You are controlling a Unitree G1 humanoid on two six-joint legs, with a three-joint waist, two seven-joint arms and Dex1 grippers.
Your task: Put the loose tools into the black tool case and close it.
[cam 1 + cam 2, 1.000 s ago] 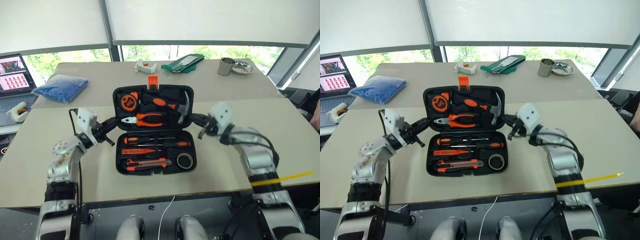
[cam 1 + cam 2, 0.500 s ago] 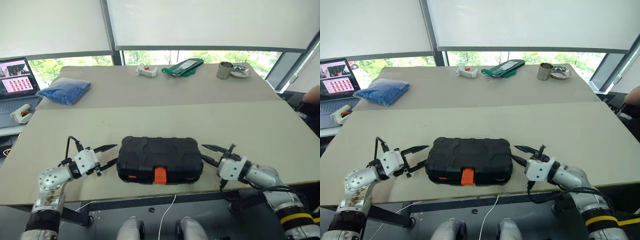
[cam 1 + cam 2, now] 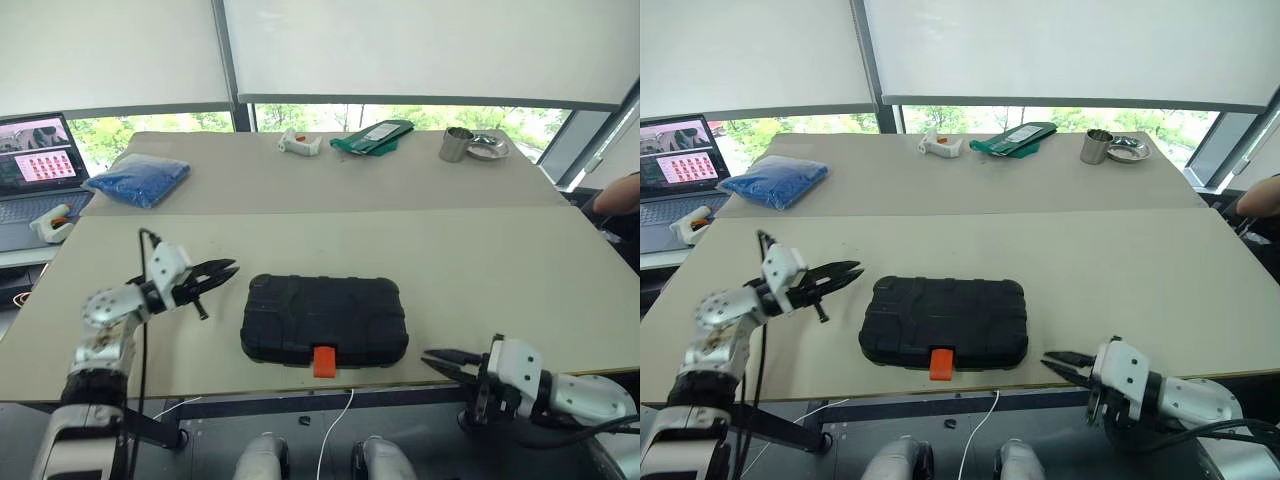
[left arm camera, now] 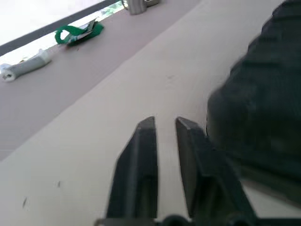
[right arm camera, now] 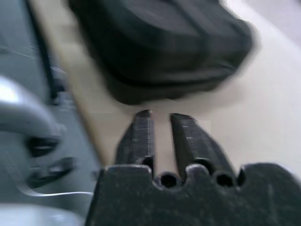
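Tabletop (image 3: pixel 480 260) now bears the closed tool case (image 3: pixel 325 320); both slightly open grippers (image 3: pixel 222 271) (image 3: pixel 435 359) withdrew.

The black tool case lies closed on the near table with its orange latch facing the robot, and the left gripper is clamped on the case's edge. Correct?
Not quite. The black tool case is closed, its orange latch facing the robot, but the left gripper is not clamped on it: it hangs beside the case's left end, apart from it, jaws slightly open and holding nothing. The left eye view shows the gap.
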